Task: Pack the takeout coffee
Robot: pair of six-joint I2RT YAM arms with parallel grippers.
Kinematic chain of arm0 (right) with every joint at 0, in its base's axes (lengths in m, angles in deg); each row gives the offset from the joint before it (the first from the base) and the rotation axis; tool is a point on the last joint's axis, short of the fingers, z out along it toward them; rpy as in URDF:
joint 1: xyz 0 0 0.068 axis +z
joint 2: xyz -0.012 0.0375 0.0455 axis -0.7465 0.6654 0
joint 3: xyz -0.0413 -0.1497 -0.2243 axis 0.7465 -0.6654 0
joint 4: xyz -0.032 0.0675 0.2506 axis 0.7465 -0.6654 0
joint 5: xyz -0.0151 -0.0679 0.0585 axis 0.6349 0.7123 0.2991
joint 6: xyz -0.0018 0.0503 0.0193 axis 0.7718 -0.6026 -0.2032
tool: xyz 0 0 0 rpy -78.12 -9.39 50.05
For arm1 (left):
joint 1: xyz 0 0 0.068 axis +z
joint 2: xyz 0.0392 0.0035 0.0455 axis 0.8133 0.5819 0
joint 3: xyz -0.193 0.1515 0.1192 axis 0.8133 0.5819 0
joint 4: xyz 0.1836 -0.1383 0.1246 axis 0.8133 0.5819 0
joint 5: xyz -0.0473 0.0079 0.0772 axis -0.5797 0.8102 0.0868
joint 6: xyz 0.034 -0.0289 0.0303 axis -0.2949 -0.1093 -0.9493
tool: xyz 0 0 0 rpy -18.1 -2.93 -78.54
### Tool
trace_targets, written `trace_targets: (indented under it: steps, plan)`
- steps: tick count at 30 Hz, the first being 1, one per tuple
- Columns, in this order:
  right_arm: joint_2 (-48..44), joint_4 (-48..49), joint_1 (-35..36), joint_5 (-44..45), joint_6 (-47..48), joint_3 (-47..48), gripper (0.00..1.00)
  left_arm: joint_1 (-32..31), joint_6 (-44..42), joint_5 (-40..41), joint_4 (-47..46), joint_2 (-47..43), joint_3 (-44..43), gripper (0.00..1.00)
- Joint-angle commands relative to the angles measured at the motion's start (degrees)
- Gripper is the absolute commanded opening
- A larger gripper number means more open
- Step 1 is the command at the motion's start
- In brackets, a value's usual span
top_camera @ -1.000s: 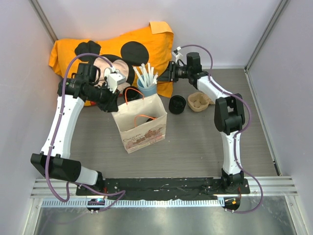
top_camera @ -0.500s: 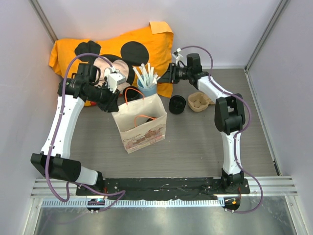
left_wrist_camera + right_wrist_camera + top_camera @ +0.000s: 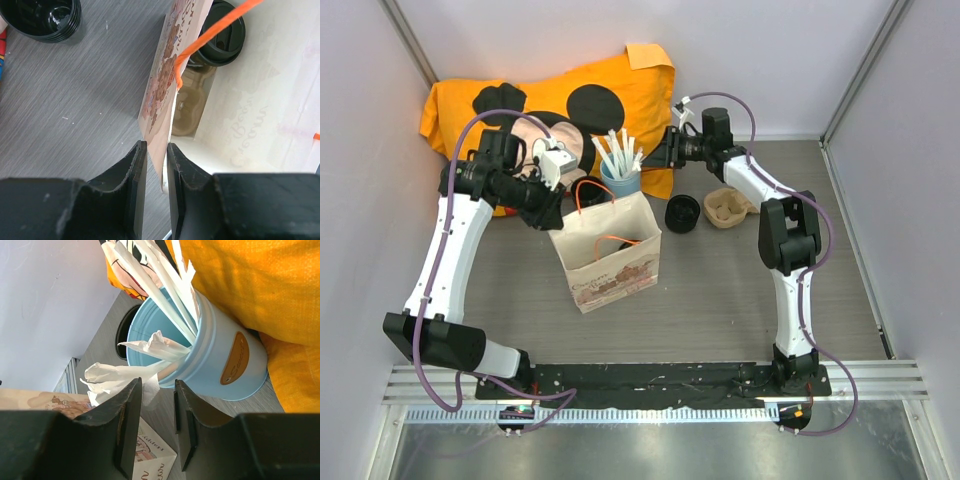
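The takeout coffee [image 3: 225,40], its round black lid up, stands inside the paper bag [image 3: 615,275] on a tan tray. My left gripper [image 3: 156,145] is shut on the bag's printed wall [image 3: 160,90] at its back left rim, with an orange handle beside it. In the top view the left gripper [image 3: 558,212] is at that corner. My right gripper [image 3: 157,385] stands open next to the blue cup [image 3: 225,355]. The crumpled end of a white wrapped stick [image 3: 150,347] lies against its left finger. From above, the right gripper [image 3: 655,158] is just right of the blue cup [image 3: 620,183].
A squat black ring-shaped piece [image 3: 682,213] and a tan pulp carrier [image 3: 728,208] sit right of the bag. An orange cloth with black discs [image 3: 560,95] covers the back of the table behind the blue cup. Grey walls close in both sides.
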Motion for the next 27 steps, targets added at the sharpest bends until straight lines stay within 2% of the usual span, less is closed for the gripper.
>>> trace_targets:
  steps: [1, 6, 8, 9, 12, 17, 27]
  plan:
    - [-1.5, 2.0, 0.5, 0.2, 0.3, 2.9, 0.38, 0.3, 0.7, -1.3, -1.5, -1.1, 0.1, 0.26]
    - [-1.0, 2.1, 0.8, 0.2, 0.3, 3.7, 0.37, 0.3, 0.7, -1.3, -1.6, -1.1, 0.3, 0.27]
    - [-0.8, 2.0, 0.9, 0.4, 0.3, 4.1, 0.33, 0.4, 0.7, -1.4, -1.7, -1.0, 0.3, 0.26]
    - [-0.8, 1.9, 0.9, 0.5, 0.6, 4.5, 0.26, 0.3, 0.7, -1.4, -1.7, -1.0, 0.4, 0.26]
    - [-0.8, 1.3, 0.9, 0.8, 1.4, 4.7, 0.21, 0.3, 0.7, -1.4, -1.7, -1.1, 0.4, 0.27]
    - [-2.2, -3.4, 0.9, 2.7, 5.3, 4.2, 0.18, 0.3, 0.7, -1.6, -1.8, -1.2, 0.6, 0.27]
    - [-3.5, -5.4, 0.9, 4.4, 8.4, 4.8, 0.09, 0.3, 0.9, -1.9, -1.9, -1.5, 0.8, 0.27]
